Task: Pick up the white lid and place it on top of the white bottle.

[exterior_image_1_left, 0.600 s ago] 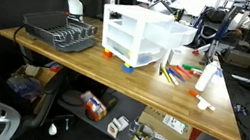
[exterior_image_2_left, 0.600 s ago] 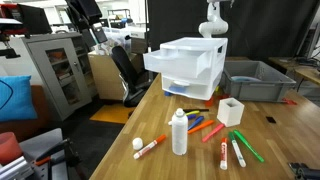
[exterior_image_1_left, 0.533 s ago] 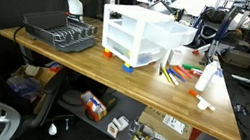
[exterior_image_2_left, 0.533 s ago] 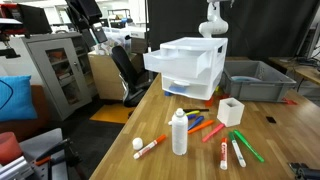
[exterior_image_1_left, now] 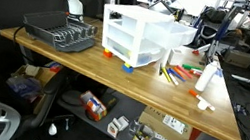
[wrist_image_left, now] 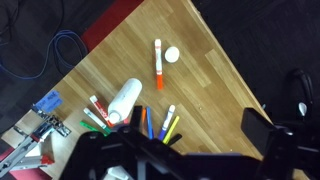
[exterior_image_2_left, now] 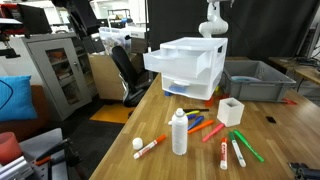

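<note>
The gripper (wrist_image_left: 182, 148) hangs high above the table (wrist_image_left: 215, 90), jaws spread wide and empty, probably to take in the scene first. The white lid (wrist_image_left: 172, 54) lies well below and ahead of it, just beside a marker (wrist_image_left: 158, 58), open to a grasp from above. The white bottle (wrist_image_left: 124, 101) stands upright nearer the gripper, off to one side, its top ready for the lid.

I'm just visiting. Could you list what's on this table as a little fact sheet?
white bottle: upright, no lid on it
white lid: lying on the table, apart from the bottle, beside a marker
drawer unit: behind the bottle
gripper: high above the table, holding nothing
progress: lid not yet picked up
</note>
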Tool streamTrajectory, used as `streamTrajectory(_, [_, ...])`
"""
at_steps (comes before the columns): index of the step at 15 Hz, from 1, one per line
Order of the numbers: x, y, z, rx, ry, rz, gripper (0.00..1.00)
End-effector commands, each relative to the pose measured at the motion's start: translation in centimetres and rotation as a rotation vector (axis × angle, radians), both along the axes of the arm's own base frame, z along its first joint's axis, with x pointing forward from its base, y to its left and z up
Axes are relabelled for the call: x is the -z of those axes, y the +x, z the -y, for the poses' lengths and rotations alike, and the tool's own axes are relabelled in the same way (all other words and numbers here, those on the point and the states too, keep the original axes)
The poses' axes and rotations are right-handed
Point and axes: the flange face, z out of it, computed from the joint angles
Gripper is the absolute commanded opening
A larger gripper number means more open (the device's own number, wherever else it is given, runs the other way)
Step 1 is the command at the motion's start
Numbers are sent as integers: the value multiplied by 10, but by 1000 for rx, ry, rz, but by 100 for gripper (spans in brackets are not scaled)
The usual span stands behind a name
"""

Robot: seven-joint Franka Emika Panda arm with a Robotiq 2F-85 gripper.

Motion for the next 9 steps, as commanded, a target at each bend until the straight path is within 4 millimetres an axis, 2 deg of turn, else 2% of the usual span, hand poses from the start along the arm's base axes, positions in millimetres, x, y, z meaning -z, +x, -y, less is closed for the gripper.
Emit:
streamTrajectory(1, [40, 3, 1, 84, 36, -11, 100])
streamTrajectory(2, [45, 13, -1, 100, 48, -15, 100])
streamTrajectory(7, [84, 37, 2, 120, 111, 33, 100])
streamTrajectory(8, [73, 29, -2, 106, 85, 19, 100])
streamTrajectory(9, [79, 32, -2, 107, 88, 12, 100])
